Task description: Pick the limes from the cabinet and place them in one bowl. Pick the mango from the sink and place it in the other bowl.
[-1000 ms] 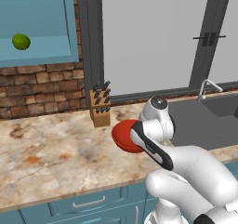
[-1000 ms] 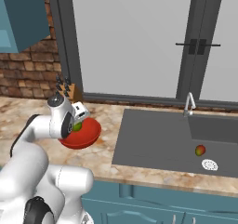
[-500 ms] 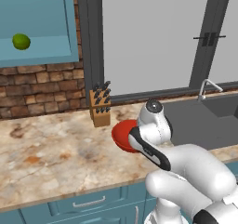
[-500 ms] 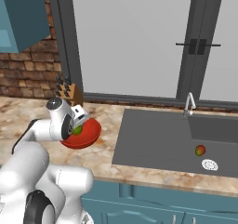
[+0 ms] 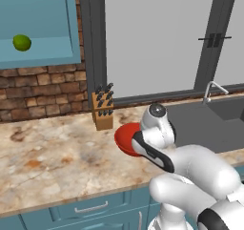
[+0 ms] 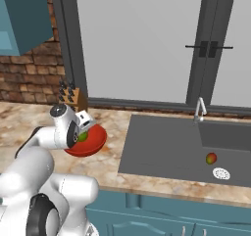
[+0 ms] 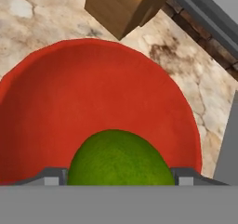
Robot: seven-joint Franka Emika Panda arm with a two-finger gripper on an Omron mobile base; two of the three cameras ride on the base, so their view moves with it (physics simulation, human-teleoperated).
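One lime (image 7: pixel 121 158) sits between my gripper (image 7: pixel 120 176) fingertips, which hug its sides with no gap showing, just over the inside of the red bowl (image 7: pixel 93 93). From the right base view the gripper (image 6: pixel 84 131) reaches into the bowl (image 6: pixel 95 141) with the lime (image 6: pixel 82 136) at its tip. My arm hides the right part of the bowl (image 5: pixel 125 136) in the left base view. A second lime (image 5: pixel 21 42) rests on the shelf of the open teal cabinet (image 5: pixel 43 57). The mango (image 6: pixel 211 158) lies in the sink (image 6: pixel 162 147), near the drain (image 6: pixel 221 173).
A wooden knife block (image 5: pixel 102 110) stands just behind the bowl against the window frame. The faucet (image 6: pixel 198 110) rises at the back of the sink. Marbled counter (image 5: pixel 52 152) stretches left of the bowl, with teal drawers (image 5: pixel 90 207) below its front edge.
The hand has dipped a little lower into the red bowl with the lime still between its fingertips. Everything else stays put.
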